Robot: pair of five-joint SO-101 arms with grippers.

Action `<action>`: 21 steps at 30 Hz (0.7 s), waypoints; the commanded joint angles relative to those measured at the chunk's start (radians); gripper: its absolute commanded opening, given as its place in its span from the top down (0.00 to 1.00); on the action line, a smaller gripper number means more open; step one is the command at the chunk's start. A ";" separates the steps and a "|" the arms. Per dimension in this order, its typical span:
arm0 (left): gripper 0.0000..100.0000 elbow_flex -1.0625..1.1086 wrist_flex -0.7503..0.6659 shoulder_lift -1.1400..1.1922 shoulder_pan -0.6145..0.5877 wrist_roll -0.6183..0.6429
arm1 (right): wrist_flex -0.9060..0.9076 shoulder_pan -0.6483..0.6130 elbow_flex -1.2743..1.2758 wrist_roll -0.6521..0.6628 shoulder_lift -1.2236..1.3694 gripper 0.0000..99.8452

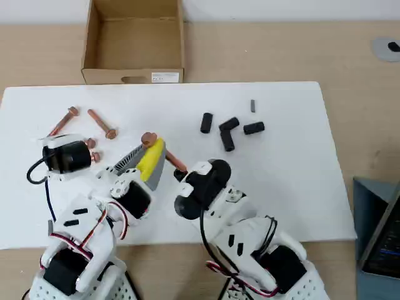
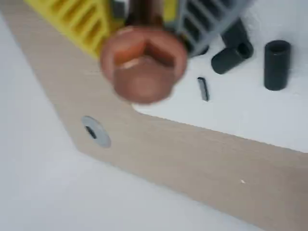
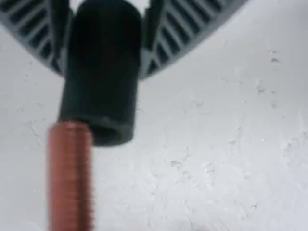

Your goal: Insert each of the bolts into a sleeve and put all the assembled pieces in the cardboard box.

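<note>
A: You're seeing the bolt (image 2: 144, 62) showing as coppery metal, head dully shining, shank ridged with thread.
B: And you're seeing the sleeve (image 3: 103, 67) looking matt black, smooth, plastic-like. The white sheet (image 3: 231, 144) is showing grainy, and the box (image 1: 119, 76) is looking like plain matt cardboard.

Office — wooden desk (image 1: 350, 56), cable grommet (image 1: 385, 48), laptop (image 1: 378, 244)

- My white plastic arm shells (image 1: 250, 228) carry black servo motors (image 1: 199, 187).
- One ribbed yellow finger (image 1: 152, 161), the other ribbed grey fingers (image 3: 192, 29).
- Thin red, white and black cables (image 1: 94, 232).
</note>
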 commanded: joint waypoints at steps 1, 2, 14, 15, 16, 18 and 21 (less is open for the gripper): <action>1.00 -0.014 0.026 -0.007 0.005 -0.023 | -0.040 -0.008 -0.018 -0.008 -0.113 0.99; 1.00 -0.014 0.026 -0.007 0.005 -0.023 | -0.040 -0.008 -0.018 -0.008 -0.113 0.99; 1.00 -0.003 0.028 -0.005 0.040 -0.017 | -0.038 0.021 -0.047 -0.006 -0.113 0.99; 1.00 0.005 0.028 -0.005 0.057 -0.020 | -0.038 0.019 -0.047 -0.006 -0.113 0.99; 1.00 0.014 0.028 -0.005 0.074 -0.021 | -0.038 0.019 -0.047 -0.006 -0.113 0.99; 1.00 0.031 0.031 -0.005 0.104 -0.021 | -0.040 0.018 -0.048 0.009 -0.113 0.99; 1.00 0.037 0.086 -0.005 0.143 -0.023 | -0.040 0.018 -0.053 0.041 -0.113 0.99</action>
